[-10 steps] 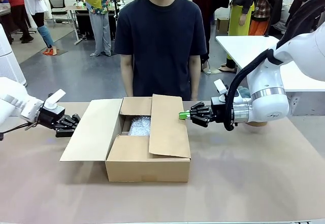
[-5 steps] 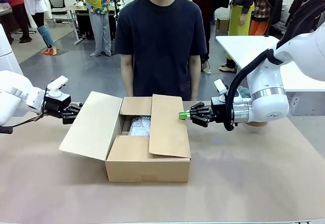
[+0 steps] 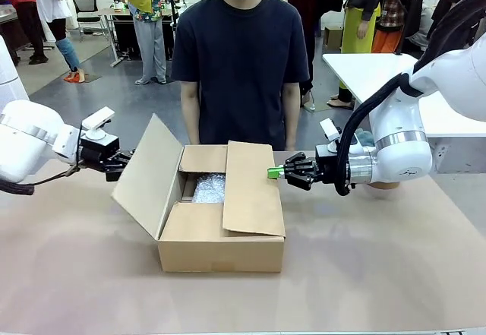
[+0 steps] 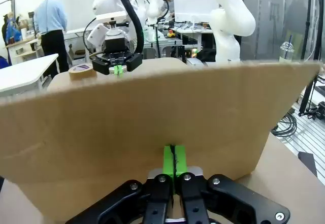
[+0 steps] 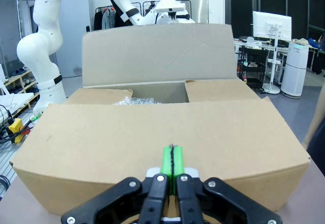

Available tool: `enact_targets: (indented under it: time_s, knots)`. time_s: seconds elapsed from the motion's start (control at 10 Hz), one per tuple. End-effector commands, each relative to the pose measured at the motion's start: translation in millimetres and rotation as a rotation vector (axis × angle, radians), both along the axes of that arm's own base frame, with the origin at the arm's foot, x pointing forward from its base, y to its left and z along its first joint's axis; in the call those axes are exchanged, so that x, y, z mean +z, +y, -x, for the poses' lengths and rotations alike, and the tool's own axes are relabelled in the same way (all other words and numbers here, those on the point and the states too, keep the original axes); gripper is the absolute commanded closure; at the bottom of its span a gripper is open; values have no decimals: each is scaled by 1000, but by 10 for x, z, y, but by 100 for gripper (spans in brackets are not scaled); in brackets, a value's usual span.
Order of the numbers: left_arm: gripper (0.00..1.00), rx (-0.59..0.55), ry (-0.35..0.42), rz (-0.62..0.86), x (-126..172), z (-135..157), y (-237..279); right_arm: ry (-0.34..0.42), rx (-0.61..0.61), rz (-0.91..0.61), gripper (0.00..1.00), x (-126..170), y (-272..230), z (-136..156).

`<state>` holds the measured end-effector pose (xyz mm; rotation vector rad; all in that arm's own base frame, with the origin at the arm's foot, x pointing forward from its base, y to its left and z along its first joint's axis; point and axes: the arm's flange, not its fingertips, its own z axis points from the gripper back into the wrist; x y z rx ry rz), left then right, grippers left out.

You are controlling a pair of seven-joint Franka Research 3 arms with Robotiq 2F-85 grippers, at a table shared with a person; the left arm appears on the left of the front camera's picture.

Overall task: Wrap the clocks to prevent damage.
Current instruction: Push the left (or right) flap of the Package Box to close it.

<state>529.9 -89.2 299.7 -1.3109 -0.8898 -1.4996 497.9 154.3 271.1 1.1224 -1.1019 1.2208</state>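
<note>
An open cardboard box stands mid-table with a bubble-wrap bundle inside; the clocks are hidden. My left gripper is shut, its tips pressed against the outside of the box's left flap, which stands steeply raised. In the left wrist view the shut green pads touch that flap. My right gripper is shut too, its tips at the outer edge of the right flap, which lies folded over the box. From the right wrist, the pads meet the flap, with bubble wrap beyond.
A person stands at the table's far side, right behind the box, hands down. A roll of tape lies on the table near my right arm. A white table stands at the back right. Bare brown tabletop surrounds the box.
My left gripper has moved up and to the right, pushing the left flap from lying flat outward to steeply raised. The right arm has not moved.
</note>
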Motion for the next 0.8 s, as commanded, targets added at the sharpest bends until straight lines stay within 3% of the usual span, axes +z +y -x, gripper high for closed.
enact_targets:
  time_s: [0.0,0.7]
  knots:
    - [100,3,5,-13,55,-1,-198,4,-14,1,99,-46,15,36]
    - [100,-31,-24,-15,143,28,-632,4,-14,1,99,-46,15,36]
